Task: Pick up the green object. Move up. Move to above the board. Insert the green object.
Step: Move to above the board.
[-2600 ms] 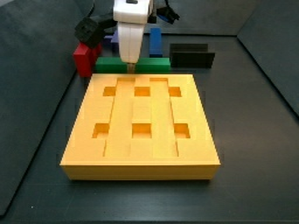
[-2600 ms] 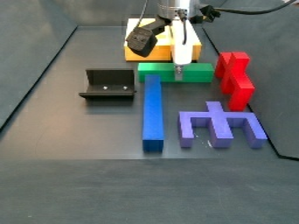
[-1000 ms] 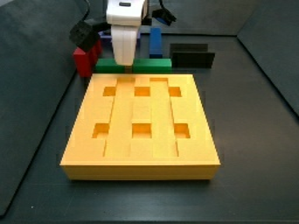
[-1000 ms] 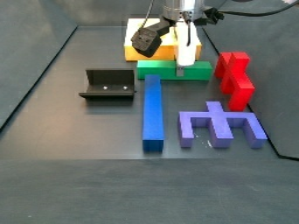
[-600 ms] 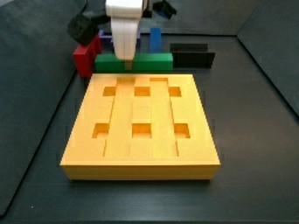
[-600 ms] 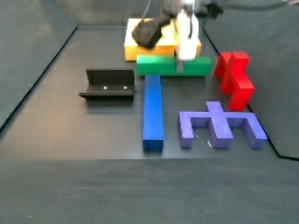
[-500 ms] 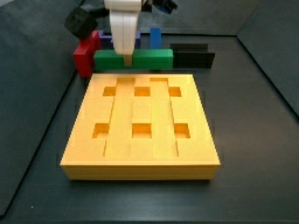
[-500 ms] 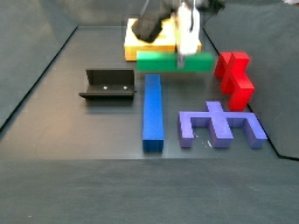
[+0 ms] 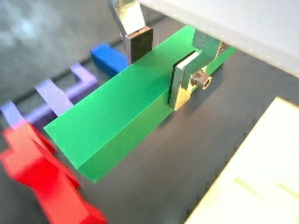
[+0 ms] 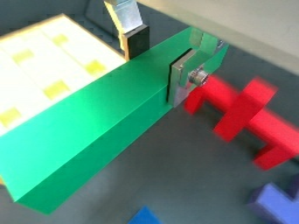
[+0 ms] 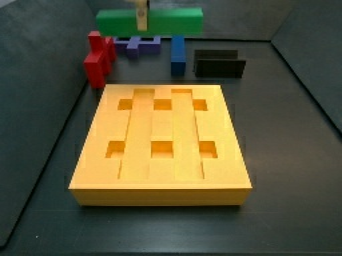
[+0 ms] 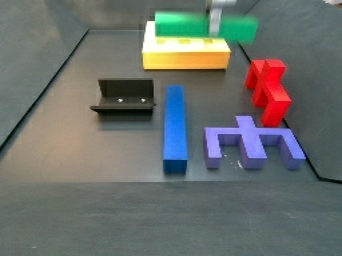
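Green object (image 9: 122, 109) is up in the air, clamped across its narrow width between the fingers (image 9: 184, 77) of the gripper (image 9: 158, 63), and in a side view it hangs level, well clear of the floor (image 11: 151, 20). The gripper's silver plates press on the two long side faces, with the bar running out about as far to one side of them as to the other, so the hold looks near the middle. That matters: it looks like a stiff, matte, solid bar that won't bend, but with its overhang on both sides it could tip or swivel in the pads if jolted. It seems light enough, sitting flat in the grip. The board (image 12: 187, 54) lies below and just beside the gripper in a side view, its recesses open. The red block (image 10: 246, 118) and the blue bar (image 12: 175, 127) rest on the floor below, apart from the gripper.
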Tool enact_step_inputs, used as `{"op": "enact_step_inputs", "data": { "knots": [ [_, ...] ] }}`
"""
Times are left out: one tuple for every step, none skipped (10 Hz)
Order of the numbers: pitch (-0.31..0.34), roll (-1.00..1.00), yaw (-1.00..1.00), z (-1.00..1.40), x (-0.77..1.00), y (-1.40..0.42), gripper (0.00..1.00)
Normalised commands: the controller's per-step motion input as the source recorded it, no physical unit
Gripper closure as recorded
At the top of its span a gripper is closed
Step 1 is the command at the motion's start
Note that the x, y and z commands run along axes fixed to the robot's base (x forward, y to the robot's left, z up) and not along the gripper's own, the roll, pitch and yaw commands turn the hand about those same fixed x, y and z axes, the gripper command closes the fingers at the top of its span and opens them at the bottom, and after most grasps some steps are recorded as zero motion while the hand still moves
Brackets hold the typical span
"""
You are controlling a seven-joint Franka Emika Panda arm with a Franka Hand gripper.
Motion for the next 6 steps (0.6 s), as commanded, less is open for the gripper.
{"op": "enact_step_inputs", "data": {
  "knots": [
    [0.058,-0.08,0.00,1.40,0.01,0.00,1.00],
    [0.074,-0.06,-0.01,1.40,0.01,0.00,1.00],
    [0.071,-0.06,-0.01,1.40,0.01,0.00,1.00],
    [0.066,-0.05,-0.01,0.80,0.02,0.00,1.00],
    [0.070,-0.05,-0.01,0.20,0.04,0.01,1.00],
    [0.017,-0.01,1.00,0.31,0.41,-1.40,1.00]
  ]
}}
